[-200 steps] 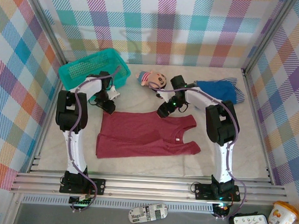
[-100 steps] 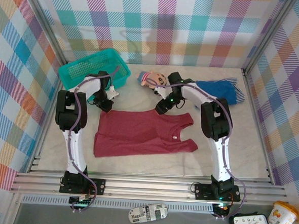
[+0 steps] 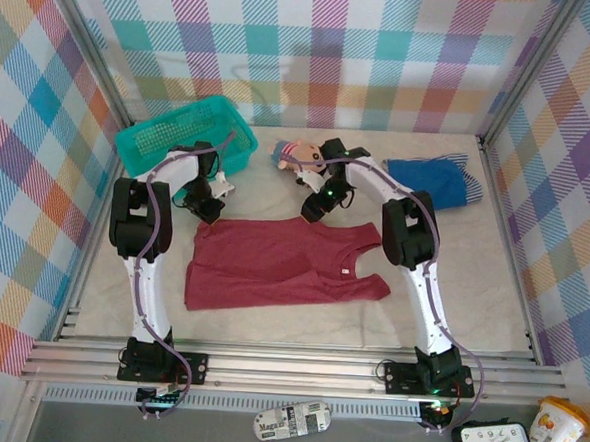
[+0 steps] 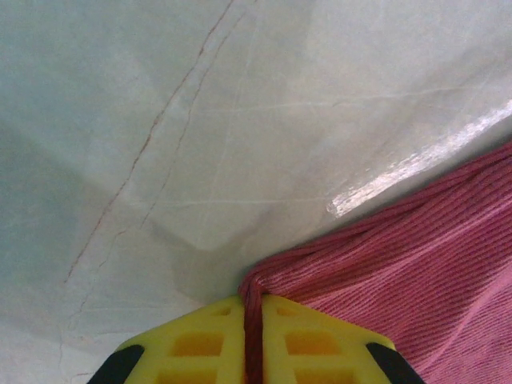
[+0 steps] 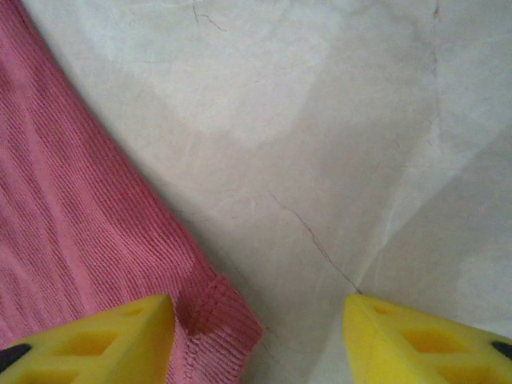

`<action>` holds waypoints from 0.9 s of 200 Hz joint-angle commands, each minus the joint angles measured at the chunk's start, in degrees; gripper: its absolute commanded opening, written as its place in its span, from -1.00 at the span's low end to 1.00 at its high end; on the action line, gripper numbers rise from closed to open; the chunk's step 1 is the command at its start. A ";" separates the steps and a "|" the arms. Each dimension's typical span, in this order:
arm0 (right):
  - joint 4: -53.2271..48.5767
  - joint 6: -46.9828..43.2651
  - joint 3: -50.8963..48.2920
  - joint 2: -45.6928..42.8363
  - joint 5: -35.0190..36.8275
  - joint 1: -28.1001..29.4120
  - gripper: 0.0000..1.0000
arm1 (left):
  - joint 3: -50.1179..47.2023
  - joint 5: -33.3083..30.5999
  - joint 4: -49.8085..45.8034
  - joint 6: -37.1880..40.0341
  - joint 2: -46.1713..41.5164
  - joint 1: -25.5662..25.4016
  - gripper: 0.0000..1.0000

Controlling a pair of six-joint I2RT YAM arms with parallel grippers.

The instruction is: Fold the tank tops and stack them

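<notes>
- Left gripper (image 4: 253,310) is pinching the dark red tank top (image 3: 272,265) at 10 o'clock (jaws closed on cloth).
- Right gripper (image 5: 256,312) is gaping open at its far underarm corner.

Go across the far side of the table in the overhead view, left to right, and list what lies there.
teal basket → doll → blue tank top
</notes>
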 commanded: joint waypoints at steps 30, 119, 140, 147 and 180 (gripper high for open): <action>-2.50 0.61 2.64 2.26 -2.91 1.65 -0.16 | 0.51 -0.62 -2.21 -0.77 -1.53 -0.14 -0.79; 16.42 2.00 -11.90 -9.42 1.45 1.64 -0.80 | -3.77 -2.18 0.26 -0.07 -7.37 -0.14 -0.96; 22.27 0.48 -17.61 -13.21 1.37 1.89 -0.85 | -5.90 -1.96 1.09 0.00 -9.45 -0.21 -1.00; 23.78 -0.06 -19.29 -14.43 1.36 1.94 -0.85 | -6.59 -2.13 1.45 0.15 -10.30 -0.29 -1.00; 29.27 -3.00 -26.82 -19.07 1.40 3.03 -0.85 | -10.02 -3.79 2.89 1.68 -13.43 -1.21 -1.00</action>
